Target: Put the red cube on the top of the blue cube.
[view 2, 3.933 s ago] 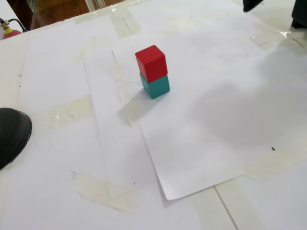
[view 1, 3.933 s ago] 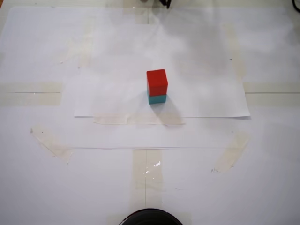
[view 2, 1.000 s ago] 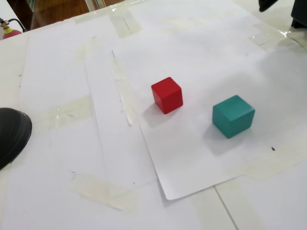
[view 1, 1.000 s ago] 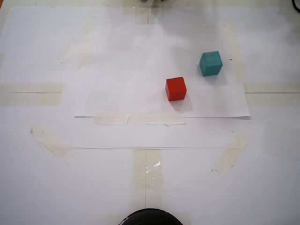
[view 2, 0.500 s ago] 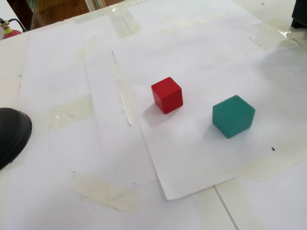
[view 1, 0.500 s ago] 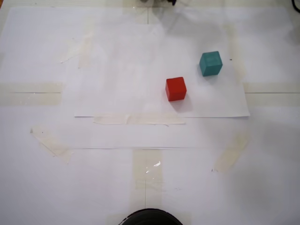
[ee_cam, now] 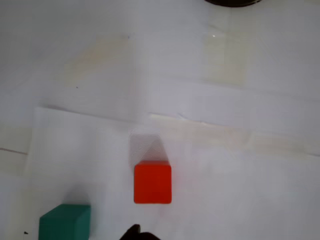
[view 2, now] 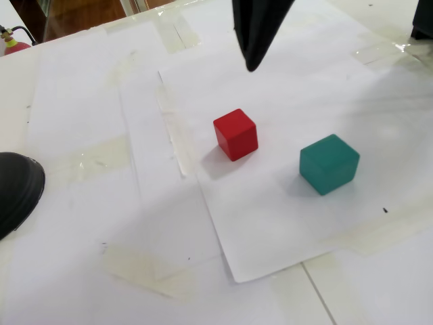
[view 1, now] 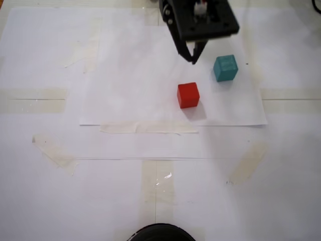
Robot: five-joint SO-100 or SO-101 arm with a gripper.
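Note:
The red cube [view 1: 188,95] lies on a white paper sheet [view 1: 125,108], alone and touching nothing. The blue cube [view 1: 225,68], teal in colour, rests apart from it, up and to the right in a fixed view. My black gripper [view 1: 193,58] hangs above the paper just beyond the red cube, fingers together in a point, holding nothing. In the other fixed view the gripper [view 2: 252,65] hovers above and behind the red cube [view 2: 235,134], with the blue cube [view 2: 329,164] at the right. The wrist view shows the red cube [ee_cam: 152,182], the blue cube [ee_cam: 65,222] and a dark fingertip [ee_cam: 137,233] at the bottom edge.
White sheets are taped down over the table with beige tape strips [view 1: 148,128]. A black rounded object [view 1: 160,232] sits at the near edge, also seen as the black rounded object [view 2: 17,189] at the left. A dark part [view 2: 423,27] stands at the top right corner.
The cubes were stacked 3.9 s ago; since 1 s ago they lie apart and unmoved. The arm has come into view from the far edge, over the paper, toward the red cube.

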